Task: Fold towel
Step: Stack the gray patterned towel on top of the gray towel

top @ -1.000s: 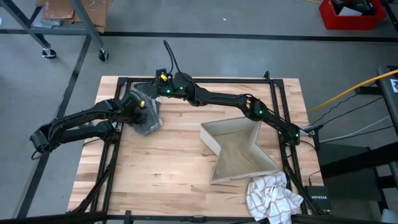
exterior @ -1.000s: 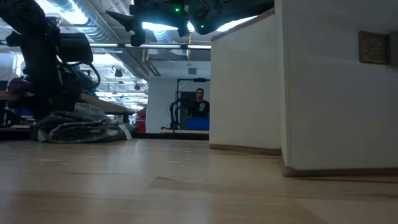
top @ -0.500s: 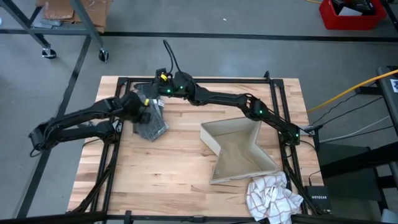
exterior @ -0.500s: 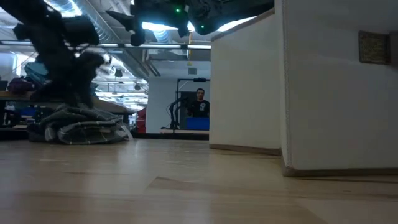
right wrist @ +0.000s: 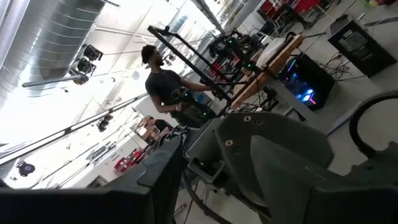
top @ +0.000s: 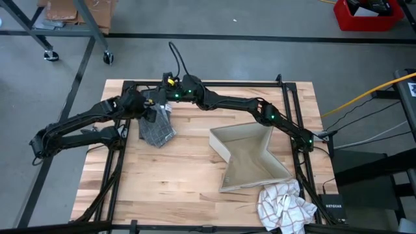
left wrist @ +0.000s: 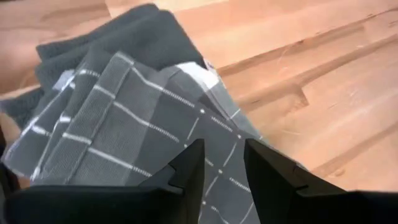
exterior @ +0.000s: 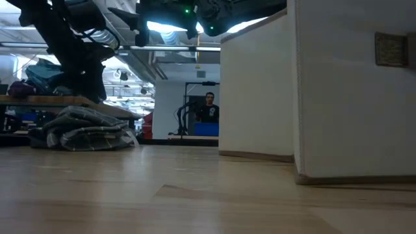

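Although bunched and not flat, lies in upper left part of the high view on the wooden table (top: 182,175): the grey checked towel (top: 156,129), well apart from the open beige box (top: 250,159) at centre right and from the white checked cloth (top: 283,205) at the lower right corner.

Biggest risk, as judged: taking several layers at once. Seen in the left wrist view as a stack of overlapping folds, so easily lifted as one lump instead of one edge, and then no clean fold possible.

Next risk: dragging the whole heap over the smooth wood toward the upper table edge, if pinched too shallow or pulled sideways.

Then a collision of the arms. Left gripper (top: 148,112) above the towel's middle, fingers apart by a narrow gap, nothing seen pinched between them. Right gripper (top: 166,90) just beside it, raised over the upper edge of the table, fingers apart and empty, looking out into the room. Very little room between the two, so any lift or swing on the left side possibly ending against the right wrist.

Smallest: snagging a fingertip in a loose fold when closing.
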You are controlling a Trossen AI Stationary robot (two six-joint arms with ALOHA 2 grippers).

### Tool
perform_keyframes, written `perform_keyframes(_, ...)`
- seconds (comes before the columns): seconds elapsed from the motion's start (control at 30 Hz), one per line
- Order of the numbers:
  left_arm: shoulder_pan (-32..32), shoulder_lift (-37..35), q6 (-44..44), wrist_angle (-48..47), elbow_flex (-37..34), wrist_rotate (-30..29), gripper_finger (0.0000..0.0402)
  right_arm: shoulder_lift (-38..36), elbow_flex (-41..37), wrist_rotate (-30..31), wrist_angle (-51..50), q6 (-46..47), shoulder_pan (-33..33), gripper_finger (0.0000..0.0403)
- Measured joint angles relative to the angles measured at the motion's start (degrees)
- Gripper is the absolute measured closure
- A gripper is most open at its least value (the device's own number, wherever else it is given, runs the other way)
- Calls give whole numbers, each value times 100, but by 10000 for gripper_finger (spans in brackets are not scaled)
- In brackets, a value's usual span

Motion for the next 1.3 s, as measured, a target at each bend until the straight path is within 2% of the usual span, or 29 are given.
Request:
perform_keyframes(0.23,122,4,-1093,-557,2,-274,288,-20,0,-105,-7,28,-44,210)
perform_keyframes(0.33,226,4,-1244,-623,0,-308,288,-31,0,-116,51,29,-72,210)
perform_keyframes(0.47,380,9,-1009,-618,2,-444,288,-31,0,-169,53,39,-81,210)
perform_keyframes(0.7,719,162,-437,-563,0,-1400,288,-31,0,-621,52,73,-33,210)
perform_keyframes(0.97,839,652,-243,410,-359,-1425,288,-33,0,-1083,65,369,59,210)
perform_keyframes(1.1,839,955,-131,613,-483,-1489,288,-33,0,-1354,417,373,92,210)
perform_keyframes(1.3,895,1431,300,1455,-774,-1563,288,-42,0,-1512,809,714,161,210)
